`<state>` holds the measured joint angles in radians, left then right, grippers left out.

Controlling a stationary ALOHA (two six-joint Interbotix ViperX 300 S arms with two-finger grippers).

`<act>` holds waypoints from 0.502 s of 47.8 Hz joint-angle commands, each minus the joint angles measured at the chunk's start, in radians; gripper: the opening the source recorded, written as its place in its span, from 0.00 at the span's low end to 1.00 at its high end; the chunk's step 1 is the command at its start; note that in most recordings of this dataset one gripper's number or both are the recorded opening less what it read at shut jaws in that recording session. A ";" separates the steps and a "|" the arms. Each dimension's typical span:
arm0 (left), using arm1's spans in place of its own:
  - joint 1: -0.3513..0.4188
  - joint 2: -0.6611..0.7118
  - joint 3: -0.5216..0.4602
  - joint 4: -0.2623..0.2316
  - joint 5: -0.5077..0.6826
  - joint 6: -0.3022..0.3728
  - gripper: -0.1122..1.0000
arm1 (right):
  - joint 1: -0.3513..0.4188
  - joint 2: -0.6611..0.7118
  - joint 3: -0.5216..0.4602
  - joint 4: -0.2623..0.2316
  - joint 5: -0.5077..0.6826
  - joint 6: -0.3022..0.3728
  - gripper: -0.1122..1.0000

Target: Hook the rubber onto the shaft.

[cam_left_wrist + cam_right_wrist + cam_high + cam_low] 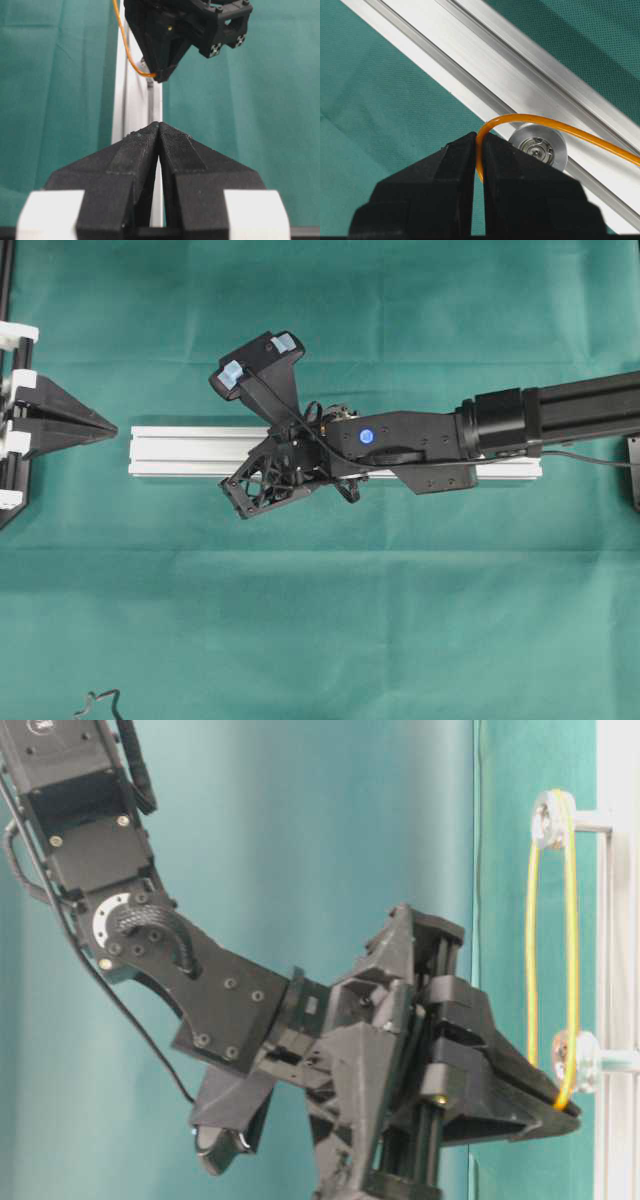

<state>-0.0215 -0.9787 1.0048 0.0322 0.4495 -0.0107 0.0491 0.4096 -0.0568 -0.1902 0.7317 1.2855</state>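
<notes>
The orange rubber [545, 120] is pinched at one end between the fingertips of my right gripper [479, 142], which is shut on it. From there it arcs over a silver pulley on a shaft [538, 147] standing on the silver rail [485, 60]. In the table-level view the rubber [571, 920] runs as a stretched loop from the upper pulley [548, 818] past the lower pulley [574, 1058] to my right gripper [563, 1112]. My left gripper [159, 125] is shut and empty, and sits off the rail's left end [112, 428].
The right arm [420, 440] lies along the rail [180, 450] and covers its middle. A black cord scrap [100, 703] lies at the front left edge of the green cloth. A black frame [8, 360] stands at the far left.
</notes>
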 commanded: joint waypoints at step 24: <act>-0.003 0.008 -0.031 0.002 -0.005 -0.002 0.10 | 0.003 0.000 -0.031 -0.005 -0.028 0.000 0.16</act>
<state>-0.0215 -0.9787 1.0048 0.0322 0.4495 -0.0107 0.0491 0.4280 -0.0568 -0.1917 0.7164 1.2855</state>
